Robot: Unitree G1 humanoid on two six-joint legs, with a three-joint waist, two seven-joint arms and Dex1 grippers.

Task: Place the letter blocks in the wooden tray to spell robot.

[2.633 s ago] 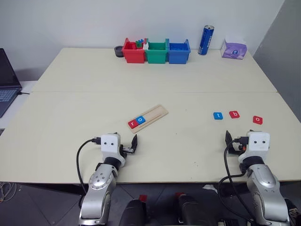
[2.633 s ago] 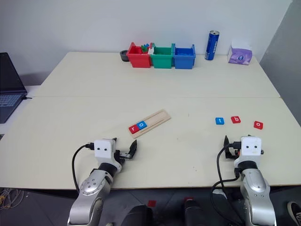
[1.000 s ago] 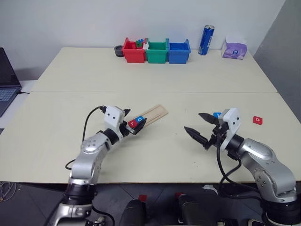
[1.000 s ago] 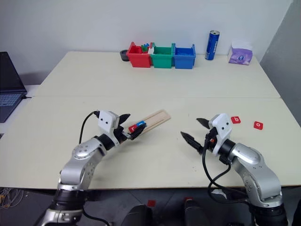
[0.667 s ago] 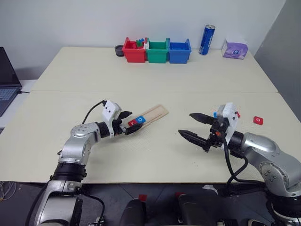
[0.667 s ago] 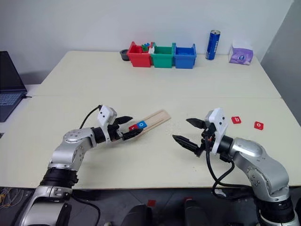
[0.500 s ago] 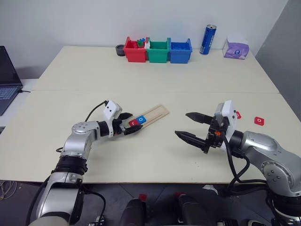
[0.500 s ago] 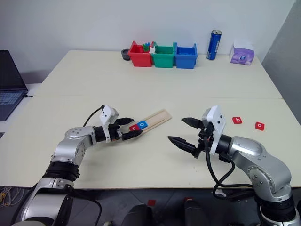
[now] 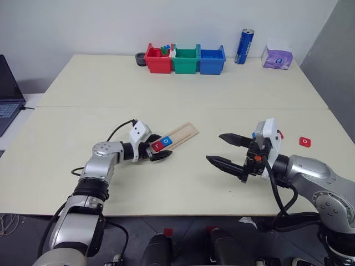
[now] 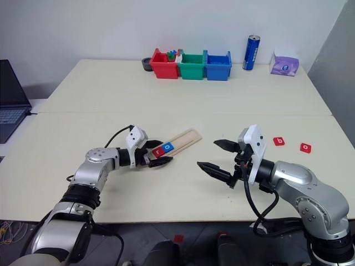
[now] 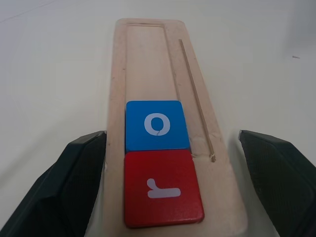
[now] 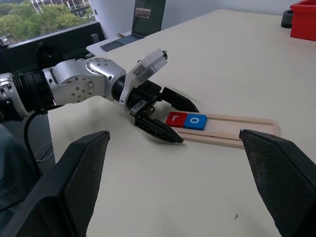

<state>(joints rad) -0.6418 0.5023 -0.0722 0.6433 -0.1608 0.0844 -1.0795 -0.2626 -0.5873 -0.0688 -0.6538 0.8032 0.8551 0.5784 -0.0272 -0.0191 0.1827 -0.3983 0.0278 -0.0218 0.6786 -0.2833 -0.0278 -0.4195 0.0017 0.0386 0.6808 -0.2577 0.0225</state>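
— Arms? 
— Left tool [image 9: 156,151] low on the pale counter [image 9: 183,88], fingers spread astride the wooden tray [image 9: 182,133]'s near end. Right tool [image 9: 227,151] raised, level, jaws wide, empty.
— Lettering? 
— Red "r" [image 11: 162,187], blue "o" [image 11: 156,124] seated in tray; red "b" [image 10: 279,141], "o" [image 10: 305,147] loose at right.

Both arms have moved from the worktop's near edge: the left gripper [image 9: 155,150] has reached the near end of the wooden tray [image 9: 183,133], its fingers [image 11: 81,173] now straddling it, while the right gripper [image 9: 228,149] has swung inward, spread wide.
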